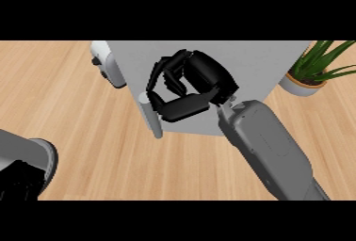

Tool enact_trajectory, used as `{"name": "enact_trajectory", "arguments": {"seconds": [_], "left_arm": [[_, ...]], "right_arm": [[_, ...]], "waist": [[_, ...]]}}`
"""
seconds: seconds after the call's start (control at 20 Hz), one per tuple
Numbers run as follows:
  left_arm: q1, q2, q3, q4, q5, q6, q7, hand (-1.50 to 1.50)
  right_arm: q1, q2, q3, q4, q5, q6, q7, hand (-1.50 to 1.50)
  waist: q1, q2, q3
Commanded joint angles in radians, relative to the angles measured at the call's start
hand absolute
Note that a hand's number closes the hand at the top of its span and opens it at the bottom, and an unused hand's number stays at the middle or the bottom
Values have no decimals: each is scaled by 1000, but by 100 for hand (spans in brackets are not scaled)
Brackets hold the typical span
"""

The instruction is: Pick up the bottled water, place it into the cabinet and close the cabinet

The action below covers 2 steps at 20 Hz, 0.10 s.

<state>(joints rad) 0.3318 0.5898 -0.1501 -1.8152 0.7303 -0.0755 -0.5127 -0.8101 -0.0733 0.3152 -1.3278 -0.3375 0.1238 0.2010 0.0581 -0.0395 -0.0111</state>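
A pale grey cabinet [257, 66] fills the upper middle of the head view, standing on a light wooden counter [90, 141] whose grain runs up and down the frame. At the cabinet's left edge a round grey bar handle shows as a slim strip running up and down the picture, and it lies just beside the right hand's thumb. To the right of the cabinet, close against its side, sits a potted plant [316, 70] with long green leaves in a pale round pot. Behind the cabinet's upper left corner a small white appliance [108, 63] with dark knobs on its side pokes out, partly hidden by the cabinet. The right hand [191, 87] is black, set over the cabinet's front with its grey forearm [268, 146] coming up from the lower right; its fingers and thumb are curled inward into a loose ring, and whether anything is inside that curl cannot be told, since the hand covers whatever lies beneath it. The bottled water is not visible anywhere, so its position and the direction of its long axis cannot be told. The left hand [17, 181] shows only as a dark shape at the lower left corner below its grey forearm [28, 150], and its fingers cannot be made out.
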Motion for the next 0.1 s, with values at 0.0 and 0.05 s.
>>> {"name": "enact_trajectory", "arguments": {"seconds": [0.0, 0.05], "left_arm": [[-37, 12, 24, -7, 27, -1, 26, 150], [-30, 16, 4, -9, 6, 1, 35, 150]], "right_arm": [[-27, -72, -124, 201, 46, -67, -40, 150], [-49, -79, -134, 202, 31, -53, -21, 150]], "waist": [[-9, 68, 11], [-8, 66, 11]]}}
